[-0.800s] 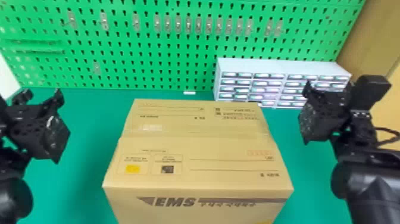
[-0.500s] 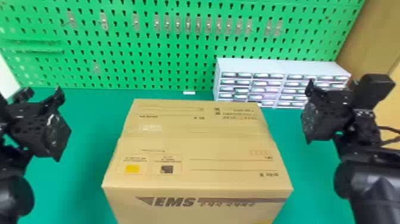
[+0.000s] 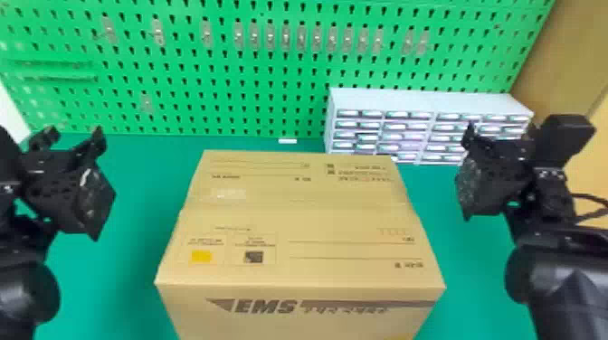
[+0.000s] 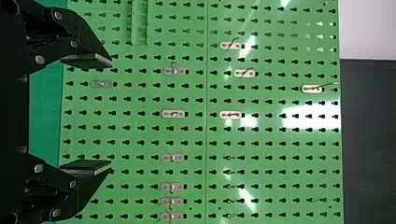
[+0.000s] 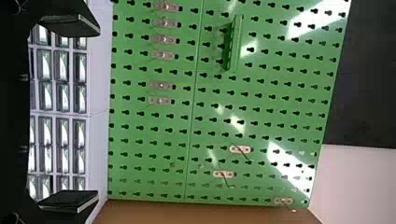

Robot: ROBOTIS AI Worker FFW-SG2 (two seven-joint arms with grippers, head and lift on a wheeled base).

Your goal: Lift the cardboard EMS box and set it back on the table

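Note:
The cardboard EMS box point(image 3: 294, 217) rests on the green table point(image 3: 104, 289), its printed side facing the robot. Left of the box, apart from it, is my left gripper point(image 3: 72, 135); its fingers stand wide apart in the left wrist view, where the left gripper point(image 4: 111, 114) holds nothing. On the box's other side my right gripper point(image 3: 502, 131) hangs clear of the cardboard. In the right wrist view the right gripper point(image 5: 99, 114) is open too, with nothing between its fingers.
A green pegboard point(image 3: 226, 90) with metal hooks rises behind the table. At the back right, behind the box, stands a white drawer cabinet point(image 3: 420, 101), close to the right gripper in the head view. A small white piece point(image 3: 287, 141) lies near the pegboard.
The left gripper has shifted slightly inward, to the right; the right one has stayed about where it was. The box has not moved.

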